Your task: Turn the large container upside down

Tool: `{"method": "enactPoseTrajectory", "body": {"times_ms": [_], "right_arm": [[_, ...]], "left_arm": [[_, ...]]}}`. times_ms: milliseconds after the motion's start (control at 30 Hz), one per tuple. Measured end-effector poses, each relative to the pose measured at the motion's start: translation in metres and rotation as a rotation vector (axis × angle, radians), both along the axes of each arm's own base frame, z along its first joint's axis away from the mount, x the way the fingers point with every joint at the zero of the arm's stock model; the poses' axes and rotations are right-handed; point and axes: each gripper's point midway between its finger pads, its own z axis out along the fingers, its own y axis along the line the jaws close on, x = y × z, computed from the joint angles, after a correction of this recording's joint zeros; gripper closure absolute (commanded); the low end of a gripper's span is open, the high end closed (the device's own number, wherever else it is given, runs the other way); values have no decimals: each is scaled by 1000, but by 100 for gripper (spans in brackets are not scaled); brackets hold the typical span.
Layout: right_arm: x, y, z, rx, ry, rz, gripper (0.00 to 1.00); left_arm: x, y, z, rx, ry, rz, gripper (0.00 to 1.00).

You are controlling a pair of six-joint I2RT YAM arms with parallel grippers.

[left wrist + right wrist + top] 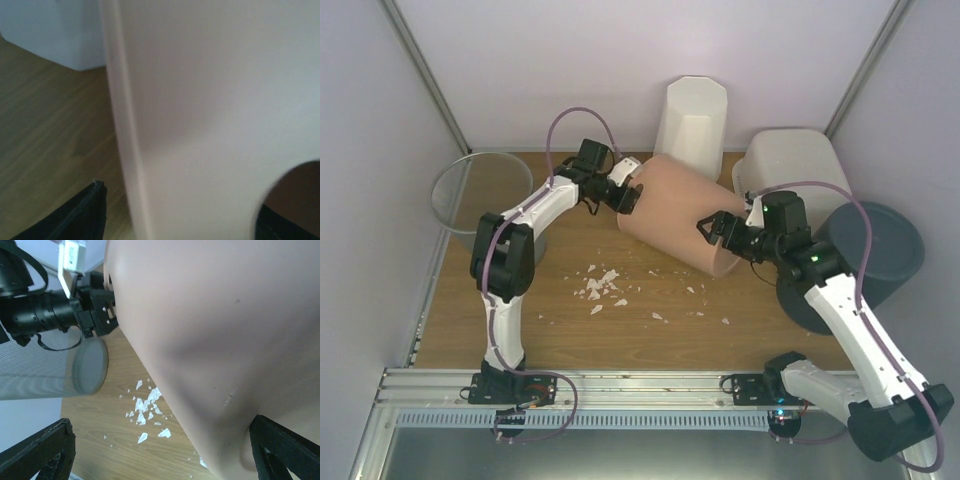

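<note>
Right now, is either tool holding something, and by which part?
Nothing is gripped, it seems. The left tool stands open astride the peach bin's rim beside a handle hole; the right tool gapes wide at its other end.

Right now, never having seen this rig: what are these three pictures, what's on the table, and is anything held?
Two white robot arms are bolted at the near edge of a wooden table. The wide picture looks down from above and behind them. The other two come from cameras on the wrists, each looking past its own black fingers.

A peach bin lies on its side in the middle. The left hand is at its far end and the right hand is at its near end. Both stand open, so nothing is held.

Behind are a tall white faceted bin and a wide white tub that neither hand is touching. A wire-mesh bin stands on the left and a dark grey bin on the right. White scraps litter the wood.
</note>
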Motion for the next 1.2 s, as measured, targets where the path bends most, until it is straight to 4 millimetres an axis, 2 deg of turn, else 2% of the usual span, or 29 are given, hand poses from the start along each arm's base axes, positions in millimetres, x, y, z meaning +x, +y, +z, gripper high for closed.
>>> {"method": "enactPoseTrajectory", "body": {"times_ms": [133,267,367,433,533,633,1000,1200], "right_arm": [[4,-5,9,-21,-32,-24,7],[12,-3,40,-2,-127,-22,7],[17,17,78,80,-244,54,7],[21,27,88,104,-279,89,7],[24,35,87,119,-279,124,7],[26,40,81,117,-264,139,7],[29,37,80,85,-275,131,6],[36,24,96,2,-316,83,4]], "left_arm": [[-8,-4,-22,-17,92,-26,30],[-22,-7,-43,-29,198,-58,29],[-48,-31,-51,-76,287,-147,28],[-70,-52,-55,-95,340,-215,28],[-95,-78,-57,-119,391,-299,28],[-104,-91,-54,-144,411,-341,28],[-101,-84,-64,-163,457,-340,25],[-102,-82,-65,-149,448,-341,24]]}}
